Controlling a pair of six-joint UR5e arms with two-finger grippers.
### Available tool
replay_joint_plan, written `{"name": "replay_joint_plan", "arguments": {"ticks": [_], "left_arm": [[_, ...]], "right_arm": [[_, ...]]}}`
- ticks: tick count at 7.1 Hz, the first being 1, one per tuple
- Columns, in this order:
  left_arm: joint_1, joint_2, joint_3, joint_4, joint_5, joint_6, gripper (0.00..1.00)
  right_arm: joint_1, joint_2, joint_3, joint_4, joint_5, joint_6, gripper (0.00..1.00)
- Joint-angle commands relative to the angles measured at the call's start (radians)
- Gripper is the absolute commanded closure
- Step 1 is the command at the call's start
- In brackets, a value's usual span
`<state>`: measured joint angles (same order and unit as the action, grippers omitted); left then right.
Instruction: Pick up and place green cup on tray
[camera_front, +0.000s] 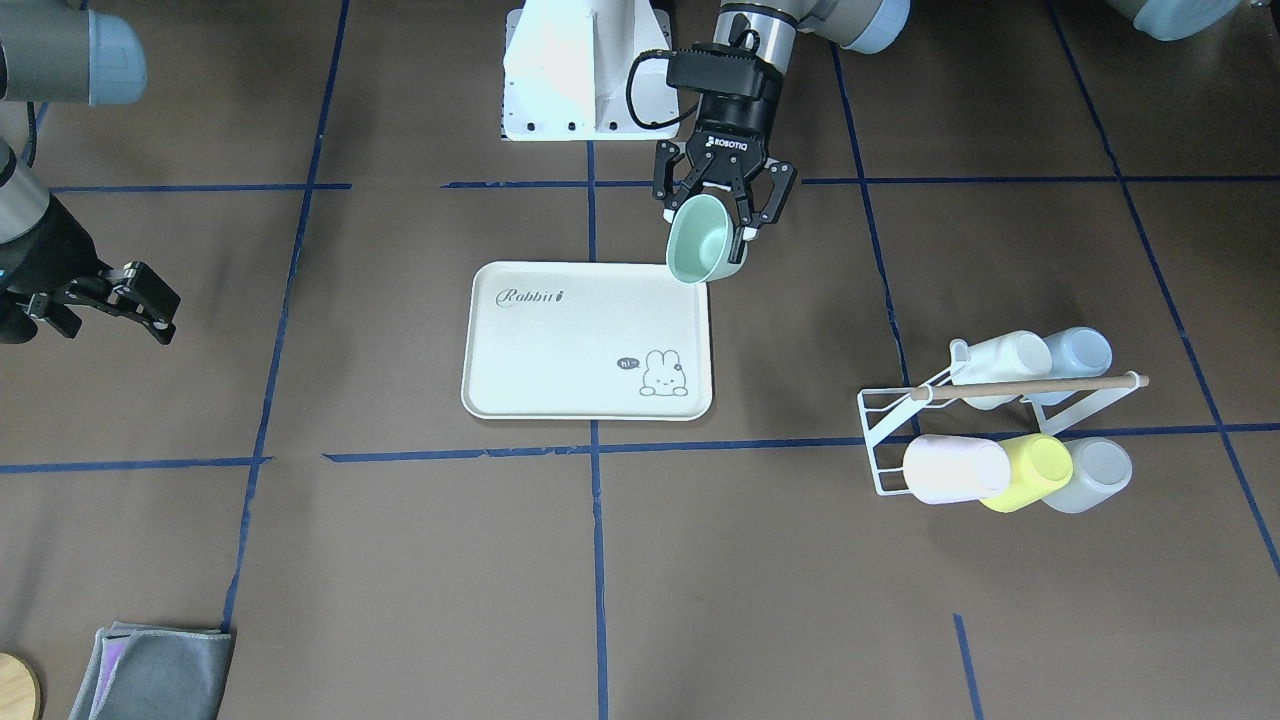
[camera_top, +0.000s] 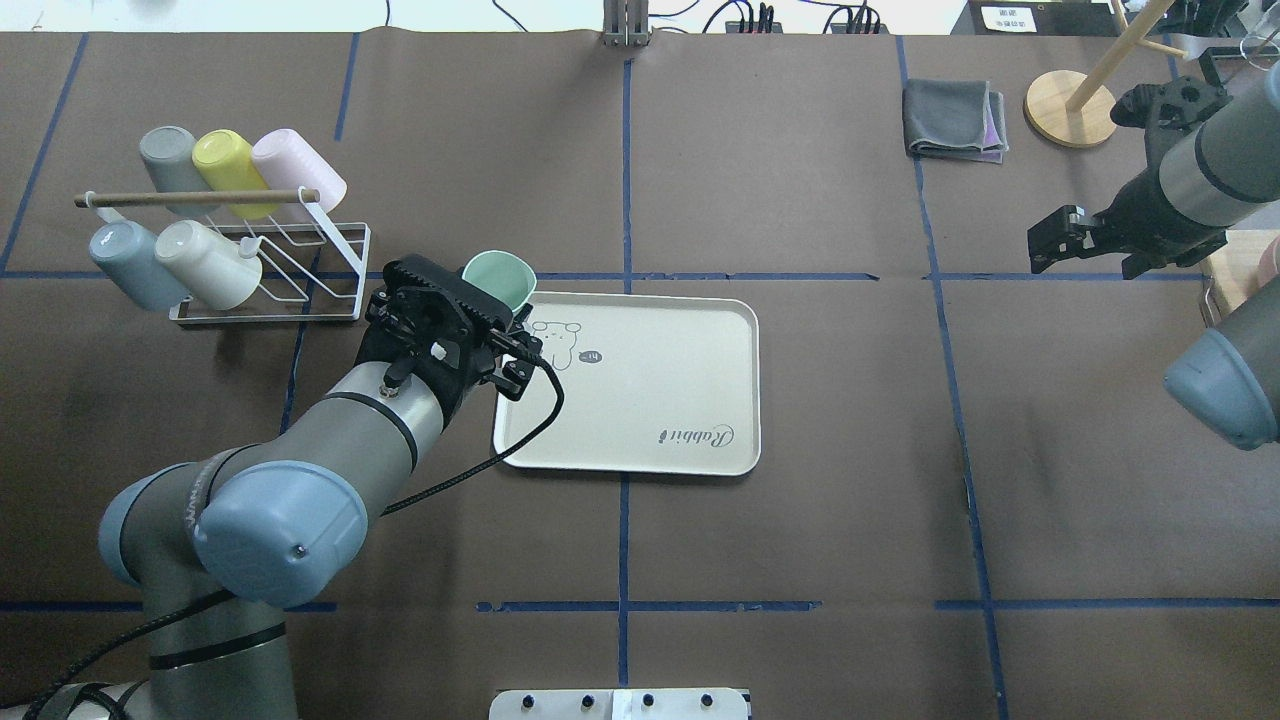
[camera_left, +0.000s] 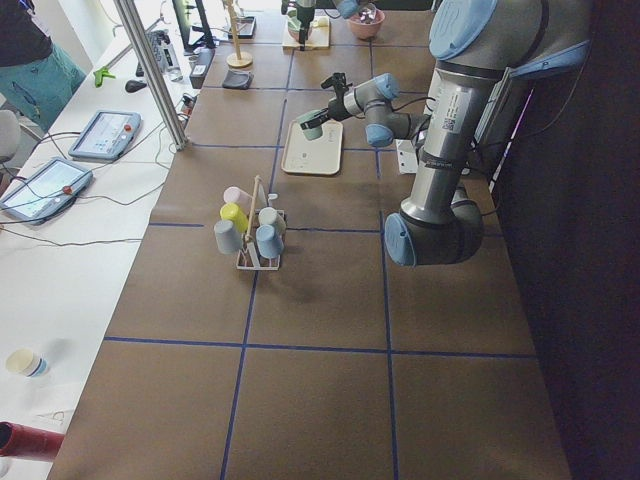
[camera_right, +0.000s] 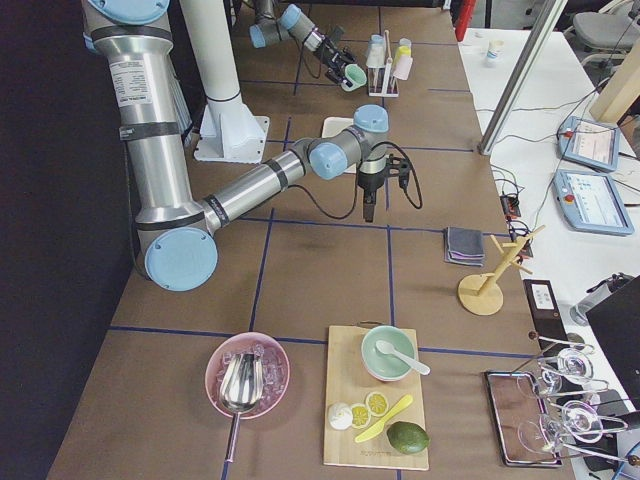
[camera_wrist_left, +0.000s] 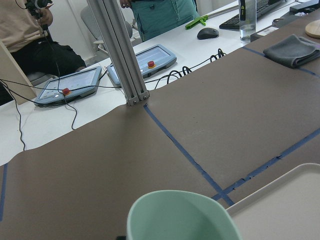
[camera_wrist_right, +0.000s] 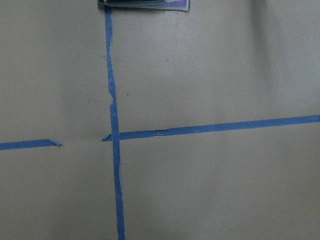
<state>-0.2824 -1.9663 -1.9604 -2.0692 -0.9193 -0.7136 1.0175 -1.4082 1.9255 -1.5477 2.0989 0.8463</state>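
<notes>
Jaws of the left gripper (camera_front: 712, 228) clamp the tilted green cup (camera_front: 700, 245) at the tray's (camera_front: 560, 340) corner, while the right gripper's (camera_front: 112, 318) stand apart.

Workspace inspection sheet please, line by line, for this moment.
Surface: brown table, blue tape grid.
Job's things: green cup tilted, at the tray corner, not set down.
Clutter: rack holding five cups; folded grey cloth; wooden stand.
Grippers: left gripper shut on green cup; right gripper empty, jaws open.
Cables: black cable hanging from left wrist.
Surroundings: operators, pendants beyond table.
</notes>
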Motion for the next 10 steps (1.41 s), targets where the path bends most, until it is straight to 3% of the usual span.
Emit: {"name": "replay_joint_plan", "arguments": {"ticks": [1,3,7,8,10], "left_arm": [[0.042,-0.005,0.158,-0.244,0.106,-0.036,0.93],[0.051,-0.017,0.294,-0.466,0.163,-0.036,0.96],[0.106,-0.071,0.374,-0.544,0.270,-0.058,0.98],[0.109,-0.107,0.432,-0.584,0.283,-0.081,0.98],[0.109,-0.131,0.446,-0.597,0.283,-0.083,0.98]], "right_arm": [[0.003,0.000,0.000,0.000,0.001,-0.001,0.00],[0.006,0.000,0.001,0.000,0.007,-0.001,0.00],[0.012,0.000,-0.013,0.001,0.007,-0.007,0.00],[0.013,0.000,-0.013,0.001,0.007,-0.007,0.00],[0.015,0.000,-0.014,0.000,0.009,-0.007,0.00]]}}
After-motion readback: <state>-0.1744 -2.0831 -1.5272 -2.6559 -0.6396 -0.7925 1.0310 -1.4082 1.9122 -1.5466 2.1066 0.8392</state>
